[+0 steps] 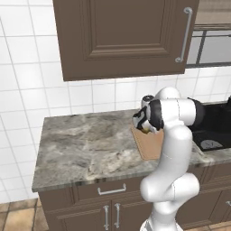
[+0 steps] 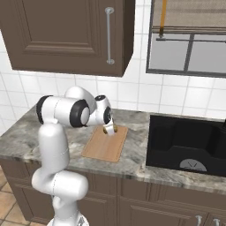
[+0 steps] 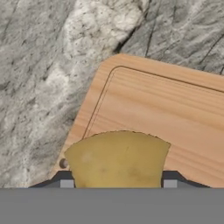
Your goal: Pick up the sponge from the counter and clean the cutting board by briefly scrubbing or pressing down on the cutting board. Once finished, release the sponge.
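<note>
Hand view: your gripper (image 3: 118, 183) points down at the cutting board (image 3: 175, 113) w/ the sponge (image 3: 117, 159) squeezed between its fingers; arm's bent over the counter (image 1: 85, 144).

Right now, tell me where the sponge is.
The sponge is clamped in the gripper, held over the cutting board near its corner. In the right base view it hangs above the board's far end, left of the black sink.
</note>
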